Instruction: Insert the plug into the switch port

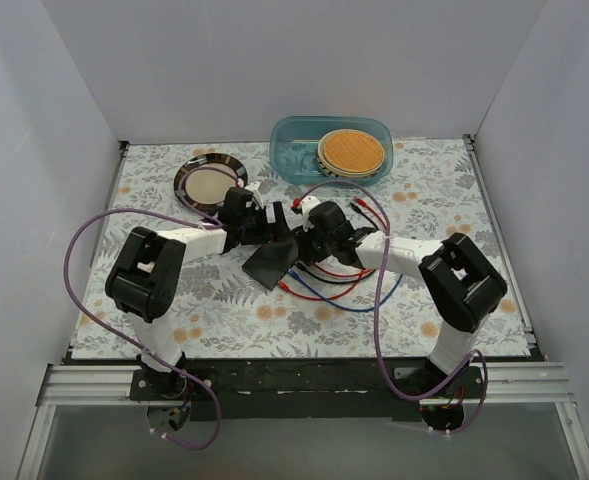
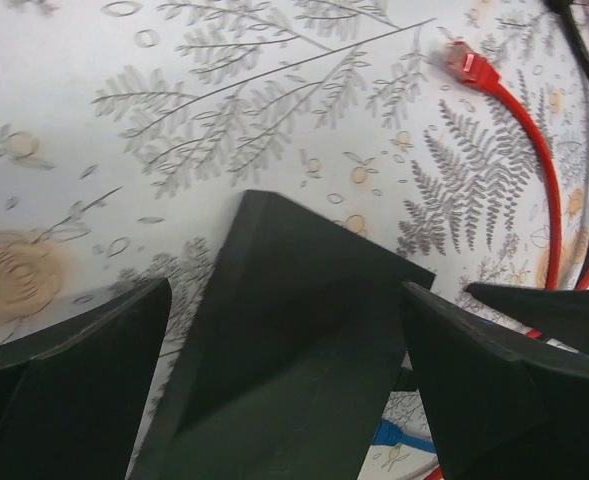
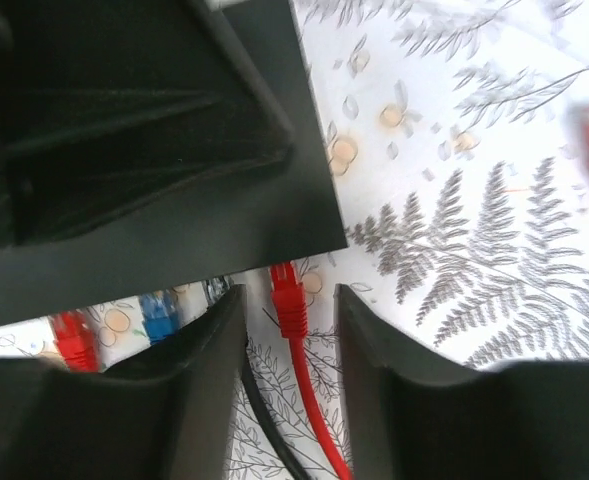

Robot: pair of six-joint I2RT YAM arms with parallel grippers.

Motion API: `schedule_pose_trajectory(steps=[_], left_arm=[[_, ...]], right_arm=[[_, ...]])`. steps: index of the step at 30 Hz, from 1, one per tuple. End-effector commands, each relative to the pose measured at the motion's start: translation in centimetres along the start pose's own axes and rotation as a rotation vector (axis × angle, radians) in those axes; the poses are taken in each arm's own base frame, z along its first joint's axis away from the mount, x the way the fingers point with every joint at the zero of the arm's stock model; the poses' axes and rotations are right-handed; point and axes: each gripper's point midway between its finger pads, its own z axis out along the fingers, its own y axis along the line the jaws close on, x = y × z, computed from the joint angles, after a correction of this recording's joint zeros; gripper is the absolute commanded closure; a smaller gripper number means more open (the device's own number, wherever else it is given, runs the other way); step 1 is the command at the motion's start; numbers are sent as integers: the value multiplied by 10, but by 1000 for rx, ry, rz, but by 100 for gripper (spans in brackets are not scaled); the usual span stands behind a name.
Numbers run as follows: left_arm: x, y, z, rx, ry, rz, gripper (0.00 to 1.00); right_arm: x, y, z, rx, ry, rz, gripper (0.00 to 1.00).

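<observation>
At the far left of the floral counter (image 1: 454, 200) sits a round plate (image 1: 211, 182), dark-rimmed with a pale centre. Just right of it the left arm reaches in to the box (image 1: 271, 265), a flat dark grey slab lying askew at mid-counter. The left wrist view shows the left end effector (image 2: 284, 300) straddling that box, with its fingers (image 2: 84, 370) spread wide on either side. I cannot tell whether they press on it or only flank it. A loose red plug (image 2: 469, 65) lies on the counter beyond the box, well apart from it.

Right of the box the right arm comes in from the other side. In its wrist view the right end effector (image 3: 290, 292) is released. Its fingers (image 3: 384, 390) stand apart, and bare counter shows on both sides of the plug (image 3: 287, 300) between them. This plug is red, and its tip meets the near edge of the box. The port is hidden under that edge, so how far the plug is seated cannot be seen. A blue plug (image 3: 159, 318) and a second red plug (image 3: 74, 340) meet the same edge further along.

Red, blue and black cables (image 1: 334, 290) loop over the counter between the box and the right arm. At the back, right of the plate, a blue-green tub (image 1: 294, 150) holds a round orange disc (image 1: 352, 150).
</observation>
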Motion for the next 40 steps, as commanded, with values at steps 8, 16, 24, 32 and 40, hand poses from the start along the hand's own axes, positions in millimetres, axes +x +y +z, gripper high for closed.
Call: schedule_pose_trajectory(steps=[8, 16, 24, 32, 40], left_arm=[[-58, -8, -84, -99, -171, -53, 2], [-86, -59, -190, 54, -414, 19, 2], [-60, -42, -226, -39, -419, -51, 2], [-54, -33, -248, -52, -521, -42, 2], [-50, -25, -234, -69, -511, -26, 2]], right_arm=[[-70, -14, -78, 111, -257, 39, 6], [-96, -12, -166, 101, -463, 76, 2], [-51, -23, -202, 139, -474, 163, 2], [-28, -40, -221, 215, -542, 198, 2], [-30, -33, -223, 171, -583, 48, 1]])
